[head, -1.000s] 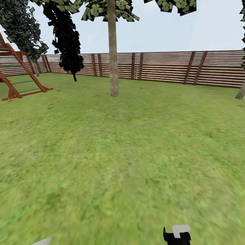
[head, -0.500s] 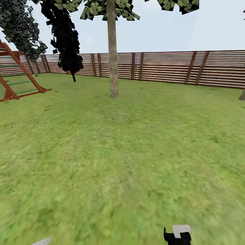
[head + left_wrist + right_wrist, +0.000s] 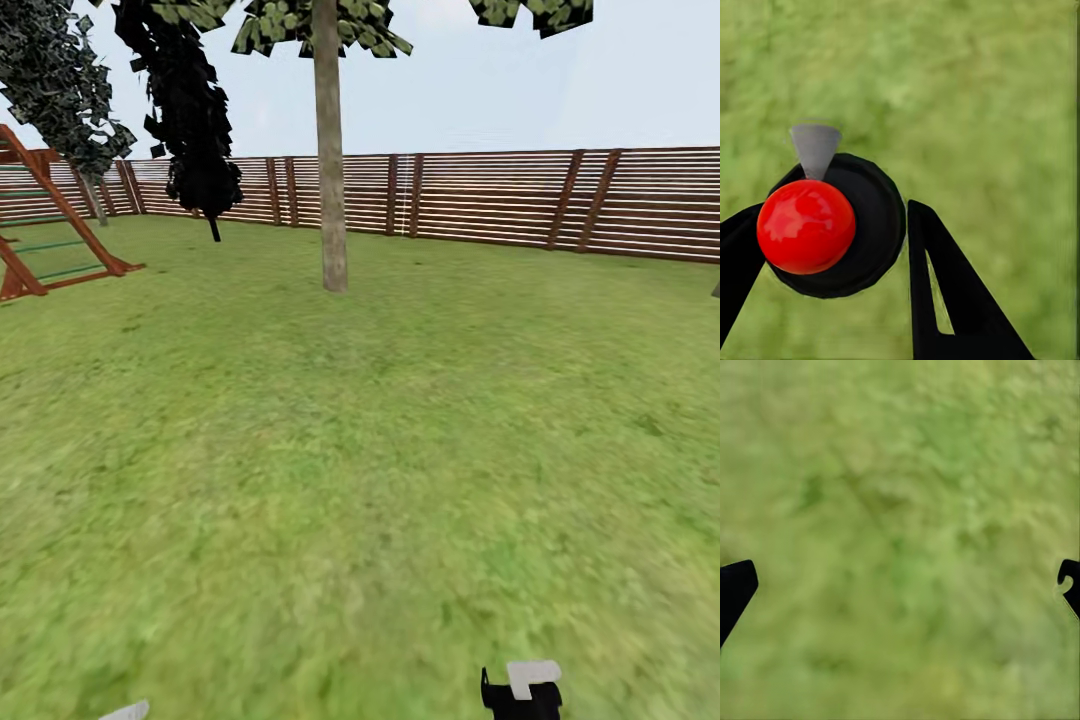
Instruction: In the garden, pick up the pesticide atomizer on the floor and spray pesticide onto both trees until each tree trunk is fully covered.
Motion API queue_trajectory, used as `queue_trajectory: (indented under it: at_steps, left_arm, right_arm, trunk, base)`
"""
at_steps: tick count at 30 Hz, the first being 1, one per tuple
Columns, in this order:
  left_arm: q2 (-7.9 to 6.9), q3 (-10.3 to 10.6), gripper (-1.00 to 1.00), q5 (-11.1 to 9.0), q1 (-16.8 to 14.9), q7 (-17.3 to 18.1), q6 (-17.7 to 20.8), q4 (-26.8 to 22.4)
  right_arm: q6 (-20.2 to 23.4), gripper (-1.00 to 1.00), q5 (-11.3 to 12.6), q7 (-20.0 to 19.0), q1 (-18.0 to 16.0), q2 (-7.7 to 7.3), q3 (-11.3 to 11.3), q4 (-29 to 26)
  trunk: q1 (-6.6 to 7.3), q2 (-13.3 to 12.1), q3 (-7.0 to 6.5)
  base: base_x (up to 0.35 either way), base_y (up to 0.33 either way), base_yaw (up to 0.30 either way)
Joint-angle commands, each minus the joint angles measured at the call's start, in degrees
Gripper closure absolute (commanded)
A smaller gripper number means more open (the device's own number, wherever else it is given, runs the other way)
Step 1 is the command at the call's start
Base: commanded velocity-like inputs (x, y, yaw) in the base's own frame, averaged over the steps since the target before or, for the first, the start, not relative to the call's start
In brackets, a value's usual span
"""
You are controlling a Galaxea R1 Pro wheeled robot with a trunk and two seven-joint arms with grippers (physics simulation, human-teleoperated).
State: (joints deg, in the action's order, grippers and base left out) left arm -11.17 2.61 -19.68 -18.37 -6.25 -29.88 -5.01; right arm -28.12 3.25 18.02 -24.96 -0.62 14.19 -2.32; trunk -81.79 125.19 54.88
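My left gripper (image 3: 832, 229) is shut on the pesticide atomizer (image 3: 806, 225), a black round body with a red ball top and a grey cone nozzle, held above the grass floor (image 3: 982, 97). My right gripper (image 3: 900, 577) hangs open over bare grass, only its black fingertips (image 3: 735, 589) in frame. In the head view a tree trunk (image 3: 331, 160), straight and grey-beige, stands ahead at mid-distance on the lawn (image 3: 360, 450). A second tree (image 3: 190, 110) with dark foliage stands farther back left, near the fence.
A reddish-brown slat fence (image 3: 500, 200) closes the far side of the garden. A red wooden play frame (image 3: 50, 230) stands at the left. Another tree (image 3: 60, 80) rises behind it. A black and grey piece of my right arm (image 3: 520, 690) shows at the lower edge.
The whole head view has shifted: the play frame and the right-edge trunk have slid outward and the middle trunk sits slightly lower, so the camera has moved. Both arms keep their pose.
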Motion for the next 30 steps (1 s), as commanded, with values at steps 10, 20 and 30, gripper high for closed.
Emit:
queue_trajectory:
  at_steps: [10, 20, 30]
  left_arm:
    - [-0.01, 0.0, 1.00, -0.1, 0.1, 0.0, 0.0, 0.0]
    - [0.00, 0.0, 1.00, -0.1, 0.1, 0.0, 0.0, -0.1]
    - [0.00, 0.0, 1.00, -0.1, 0.1, 0.0, 0.0, -0.1]
  right_arm:
    - [0.0, -1.00, 0.0, 0.0, 0.0, 0.00, 0.0, 0.0]
    - [0.0, -1.00, 0.0, 0.0, 0.0, 0.00, 0.0, 0.0]
    - [0.0, -1.00, 0.0, 0.0, 0.0, 0.00, 0.0, 0.0]
  trunk:
    - [0.00, 0.0, 0.00]
    - [0.00, 0.0, 0.00]
    - [0.00, 0.0, 0.00]
  base:
    - [0.340, 0.000, 0.000]
    - [0.340, 0.000, 0.000]
    - [0.340, 0.000, 0.000]
